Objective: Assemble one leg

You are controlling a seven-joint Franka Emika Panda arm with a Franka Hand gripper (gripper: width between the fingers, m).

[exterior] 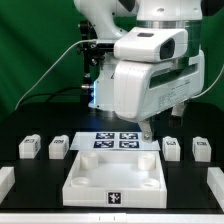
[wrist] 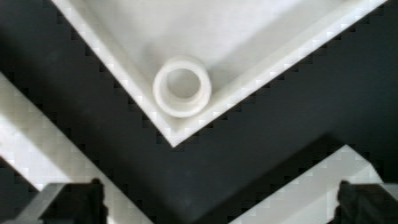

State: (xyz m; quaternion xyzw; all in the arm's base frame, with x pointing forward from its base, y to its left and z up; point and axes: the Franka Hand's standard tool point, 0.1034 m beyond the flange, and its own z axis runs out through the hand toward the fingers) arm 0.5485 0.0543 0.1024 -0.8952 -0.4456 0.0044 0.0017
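Four legs, small white blocks with black-and-white markers, stand in a row on the black table: two at the exterior view's left (exterior: 30, 147) (exterior: 58, 147) and two at its right (exterior: 172, 147) (exterior: 201, 148). My gripper (exterior: 149, 130) hangs above the table's front right. It touches none of them. In the wrist view the gripper (wrist: 219, 205) is open and empty, with its dark fingertips (wrist: 71, 203) far apart. No leg shows in that view.
The large white square tray-like part (exterior: 113, 180) lies in front of the marker board. The wrist view shows one of its corners (wrist: 267, 50) with a round socket (wrist: 183, 85). More white parts lie at the table's front left (exterior: 5, 180) and front right (exterior: 213, 185).
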